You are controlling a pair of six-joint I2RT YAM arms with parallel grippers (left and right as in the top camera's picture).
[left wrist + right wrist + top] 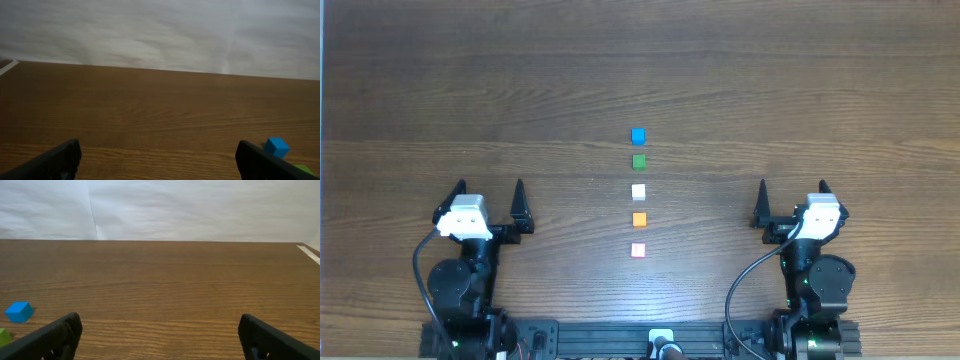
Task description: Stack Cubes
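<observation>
Five cubes lie in one straight line up the middle of the counter [840, 80], each resting on the wood by itself with a gap to the next. The blue cube [638, 136] is farthest from the arm bases, then the green cube [639, 162], white cube [639, 191], orange cube [640, 219] and, nearest, the pink cube [639, 250]. The left gripper [490, 186] sits well left of the line, jaws wide and holding nothing. The right gripper [792, 186] sits well right, jaws equally wide. In both wrist views the green cube is cut off at the frame's edge.
</observation>
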